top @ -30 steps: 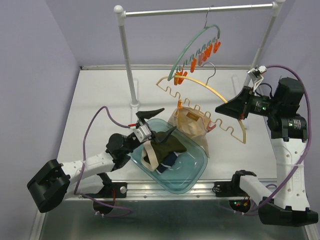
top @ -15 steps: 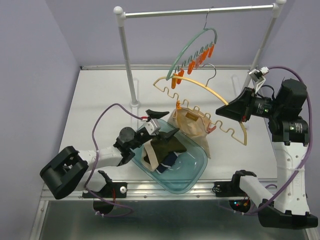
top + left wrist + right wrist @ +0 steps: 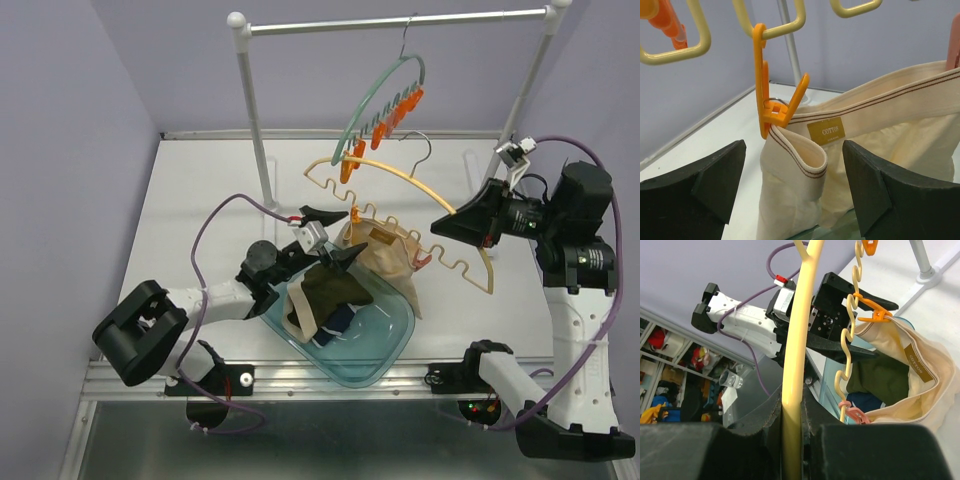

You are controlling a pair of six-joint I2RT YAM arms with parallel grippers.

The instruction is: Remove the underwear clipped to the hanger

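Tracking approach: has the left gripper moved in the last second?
Yes. The left gripper moved up-right in the top view, along the bin rim toward the clipped beige underwear.

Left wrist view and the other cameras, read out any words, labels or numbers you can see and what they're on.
"COTTON": on the gold label sewn inside the waistband of the beige underwear.
In the right wrist view the same label is too small to read.
Nothing else readable in any view.
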